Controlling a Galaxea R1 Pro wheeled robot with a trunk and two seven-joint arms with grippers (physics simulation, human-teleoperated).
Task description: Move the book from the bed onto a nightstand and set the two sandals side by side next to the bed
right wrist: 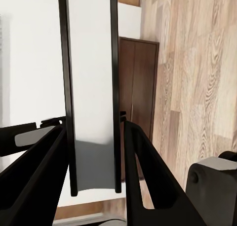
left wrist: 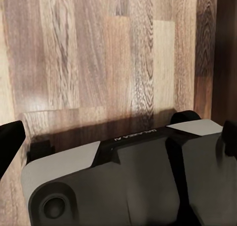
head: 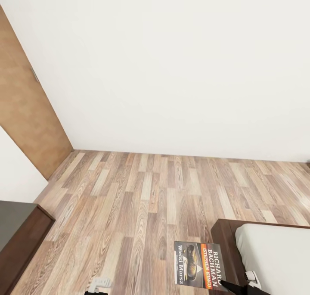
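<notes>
Right claw [right wrist: 94, 137], as seen in my right wrist view, was clenched on the book [right wrist: 91, 87], which stood edge-on between its two black fingers [right wrist: 148, 176], the pale page block showing between the dark covers. In the head view the same book [head: 199, 265] was held low at my right, cover up, above the wood-plank floor [head: 142, 191] and just beside the corner of the bed [head: 275, 252]; its cover bore a picture with orange and white lettering. The right claw [head: 234, 285] itself showed there merely as a dark tip at the book's near corner.

Bed: dark brown frame, pale mattress, at lower right of the head view; in the right wrist view the dark brown cabinet appeared behind the book.

Left claw [head: 101, 283]: a small pale part low in the head view, above the floor. In the left wrist view two black fingertips [left wrist: 10, 142] entered from opposite edges, over the robot's grey and black base [left wrist: 123, 176] and the floor; this claw was released.

Surroundings: white wall [head: 172, 71] ahead, a brown door [head: 26, 114] at left, and a dark brown cabinet [head: 19, 234] at lower left.
</notes>
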